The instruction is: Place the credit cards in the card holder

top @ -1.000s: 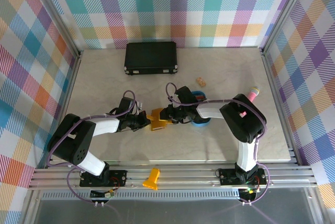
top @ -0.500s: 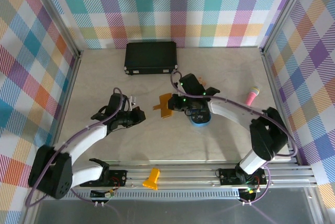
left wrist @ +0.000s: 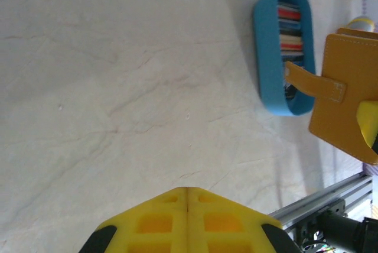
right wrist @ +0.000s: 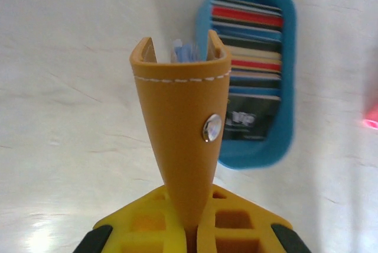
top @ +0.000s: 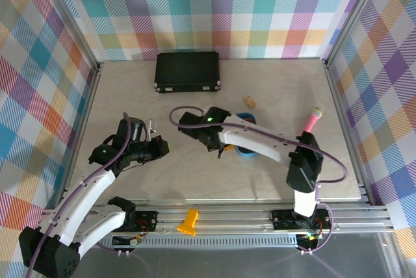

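The card holder [right wrist: 180, 129], a mustard-yellow wallet with a metal snap, stands up out of my right gripper [right wrist: 190, 229], whose jaws are shut on its lower end. A bit of light blue lining shows at its top. The left wrist view has the card holder [left wrist: 348, 99] at the right edge, above the table beside the tray. The credit cards [right wrist: 251, 58] stand on edge in a blue oval tray [right wrist: 282, 129]; red, blue, white and dark ones show. My left gripper [left wrist: 187, 191] is shut on nothing, well to the left of the tray [left wrist: 269, 81] over bare table [top: 158, 148].
A large black case [top: 187, 72] lies at the back of the table. A small tan object [top: 249, 101] and a pink object [top: 313, 119] lie behind and to the right of the tray. A yellow piece [top: 188, 221] rests on the front rail.
The right gripper closed on the card holder, took it off the table and carried it up beside the tray. The left arm drew back to the left.
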